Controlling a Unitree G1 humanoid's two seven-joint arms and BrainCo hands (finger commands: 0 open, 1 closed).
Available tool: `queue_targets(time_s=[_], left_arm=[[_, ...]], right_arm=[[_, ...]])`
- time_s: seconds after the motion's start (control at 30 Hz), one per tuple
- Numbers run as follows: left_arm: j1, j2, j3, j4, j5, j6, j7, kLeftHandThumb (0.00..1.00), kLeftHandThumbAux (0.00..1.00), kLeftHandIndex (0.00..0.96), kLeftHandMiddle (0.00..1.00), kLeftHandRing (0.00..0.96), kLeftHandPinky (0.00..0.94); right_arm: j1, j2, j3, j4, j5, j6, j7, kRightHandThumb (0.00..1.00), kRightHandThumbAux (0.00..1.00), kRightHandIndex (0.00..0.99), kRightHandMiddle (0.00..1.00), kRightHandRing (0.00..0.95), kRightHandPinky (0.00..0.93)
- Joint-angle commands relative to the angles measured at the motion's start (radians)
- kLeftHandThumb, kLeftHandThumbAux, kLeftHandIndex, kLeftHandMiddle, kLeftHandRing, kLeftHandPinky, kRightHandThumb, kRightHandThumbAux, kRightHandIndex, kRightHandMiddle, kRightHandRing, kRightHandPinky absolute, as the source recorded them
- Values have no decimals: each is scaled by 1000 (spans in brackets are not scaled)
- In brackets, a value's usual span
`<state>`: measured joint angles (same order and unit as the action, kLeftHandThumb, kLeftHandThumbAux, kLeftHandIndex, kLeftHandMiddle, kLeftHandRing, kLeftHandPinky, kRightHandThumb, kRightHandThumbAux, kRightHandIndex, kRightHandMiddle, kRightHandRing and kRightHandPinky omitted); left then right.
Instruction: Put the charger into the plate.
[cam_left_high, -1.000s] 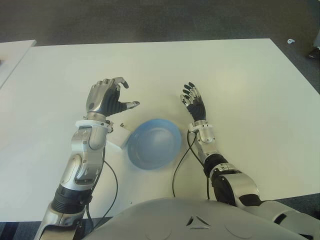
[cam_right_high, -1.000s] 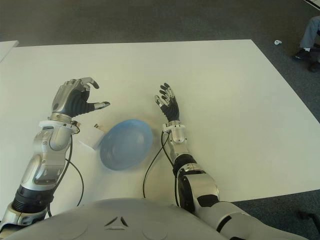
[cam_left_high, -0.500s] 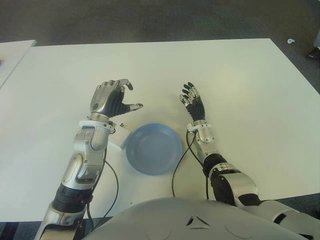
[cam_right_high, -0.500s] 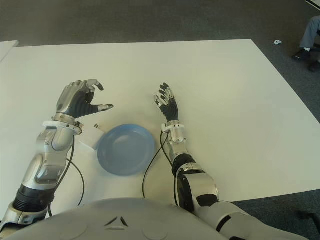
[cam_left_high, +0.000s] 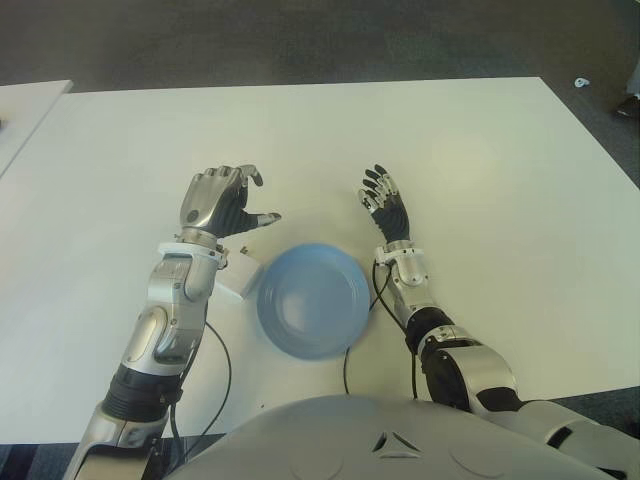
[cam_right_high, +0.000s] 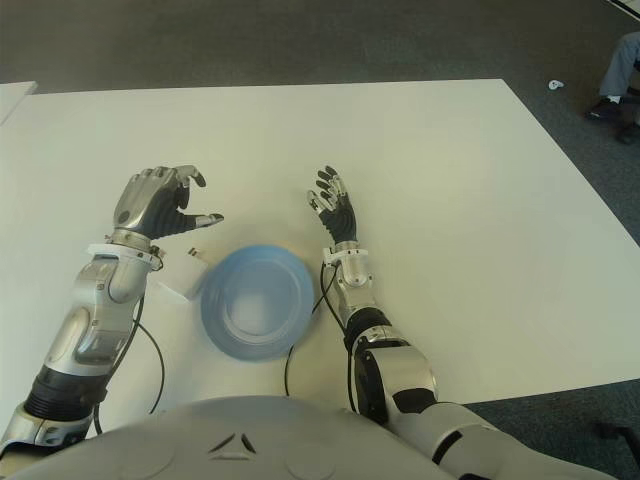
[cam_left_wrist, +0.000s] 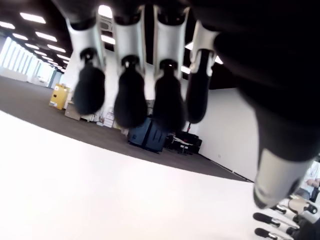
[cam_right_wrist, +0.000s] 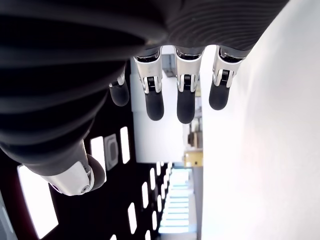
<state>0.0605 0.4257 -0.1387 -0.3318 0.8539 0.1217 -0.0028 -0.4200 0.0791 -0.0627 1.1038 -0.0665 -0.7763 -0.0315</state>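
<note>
The blue plate (cam_left_high: 313, 300) lies on the white table (cam_left_high: 480, 150) just in front of my body, and nothing is in it. The white charger (cam_left_high: 238, 277) lies on the table against the plate's left edge, partly hidden under my left wrist. My left hand (cam_left_high: 227, 205) hovers beyond the charger, fingers loosely curled and thumb out, holding nothing; its wrist view shows its own fingertips (cam_left_wrist: 130, 102), the table and the room beyond. My right hand (cam_left_high: 383, 200) shows just beyond the plate's right edge, fingers straight and spread, holding nothing.
Black cables (cam_left_high: 350, 355) hang from both wrists near the table's front edge. A second white table's corner (cam_left_high: 25, 105) shows at far left. A small white scrap (cam_left_high: 581, 82) lies on the dark floor, and a person's leg and shoe (cam_right_high: 612, 80) show at far right.
The plate, tilted up a second ago, has dropped flat and slid slightly right. My left hand has sunk a little and opened its fingers slightly. The charger and right hand have not moved.
</note>
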Motion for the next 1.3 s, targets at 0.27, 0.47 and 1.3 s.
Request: queue_targets(time_s=[0.27, 0.47, 1.3], left_arm=[[48, 38, -4, 38, 42, -8, -3, 696, 698, 418, 512, 504, 454], [102, 83, 16, 55, 67, -39, 39, 584, 600, 301, 333, 336, 312], [265, 168, 38, 146, 241, -37, 239, 397, 414, 0, 0, 0, 0]], right_arm=[[95, 4, -8, 77, 11, 47, 11, 209, 633, 72, 168, 159, 158], [97, 2, -6, 75, 8, 48, 11, 212, 636, 71, 168, 158, 147], [105, -2, -7, 66, 11, 35, 33, 215, 671, 56, 187, 180, 172]])
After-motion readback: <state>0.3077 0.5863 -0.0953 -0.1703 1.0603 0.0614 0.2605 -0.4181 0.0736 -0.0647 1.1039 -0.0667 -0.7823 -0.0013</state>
